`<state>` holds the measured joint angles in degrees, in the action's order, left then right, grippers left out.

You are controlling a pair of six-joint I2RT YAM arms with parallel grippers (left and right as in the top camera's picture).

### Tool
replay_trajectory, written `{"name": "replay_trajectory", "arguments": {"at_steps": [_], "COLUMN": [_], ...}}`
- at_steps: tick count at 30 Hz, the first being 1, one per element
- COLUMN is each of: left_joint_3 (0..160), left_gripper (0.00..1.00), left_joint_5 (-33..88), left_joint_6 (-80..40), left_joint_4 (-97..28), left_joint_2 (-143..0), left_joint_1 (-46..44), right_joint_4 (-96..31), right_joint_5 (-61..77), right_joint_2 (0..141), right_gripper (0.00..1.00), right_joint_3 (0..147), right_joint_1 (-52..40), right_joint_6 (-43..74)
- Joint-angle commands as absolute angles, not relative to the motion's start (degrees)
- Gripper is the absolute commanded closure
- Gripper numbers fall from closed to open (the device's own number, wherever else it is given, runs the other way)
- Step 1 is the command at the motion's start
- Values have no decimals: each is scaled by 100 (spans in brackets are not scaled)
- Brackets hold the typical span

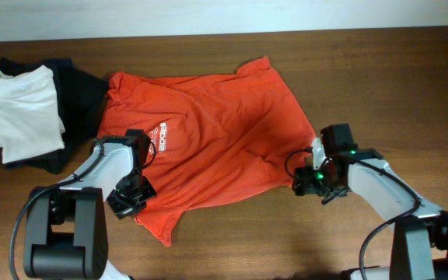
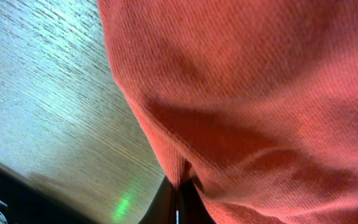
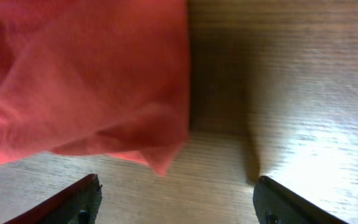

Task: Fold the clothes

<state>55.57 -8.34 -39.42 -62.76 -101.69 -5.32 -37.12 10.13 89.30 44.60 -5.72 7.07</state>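
The orange-red T-shirt lies spread and wrinkled on the wooden table, its white lettering near the left side. My left gripper is at the shirt's lower left edge; in the left wrist view its fingers are shut on a fold of the shirt's fabric. My right gripper is at the shirt's right edge. In the right wrist view its fingers are wide open, and a corner of the shirt hangs just ahead of them, not between them.
A folded white garment lies on dark folded garments at the table's left end. A pale wall runs along the table's far edge. Bare wood shows to the right of the shirt.
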Motion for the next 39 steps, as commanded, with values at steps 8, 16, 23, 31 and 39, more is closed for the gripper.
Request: {"name": "replay_trajectory", "arguments": {"at_steps": [8,16,23,31,39], "left_joint_3": [5522,5522,5522,5522,5522], "left_gripper": [100,100,100,100,100], "left_joint_5": [-792,-794,-794,-810,-838], "left_joint_6": [-3872,-3870,-3870,-3719,-3721], "left_joint_4": [-6217,-6219,-6222,-6257,-6154], "left_joint_2": [-10182,-10182,-10182,-10182,-10182], "left_joint_1": [-519,-519,-519,-519,-519], "right_joint_4": [-3310,-4746,-6864,-6805,-5986], "right_joint_5": [451,-1951,-2814,-156,998], "right_joint_2": [9408,9019,8982,8984,9124], "right_gripper": [96,96,92,89,47], "right_joint_3": [4425,6097,7902,6495,6298], "right_joint_1": [-899,-582,-532,-523,-2095], "right_joint_6": [1332,1660,1708,2287,2126]}}
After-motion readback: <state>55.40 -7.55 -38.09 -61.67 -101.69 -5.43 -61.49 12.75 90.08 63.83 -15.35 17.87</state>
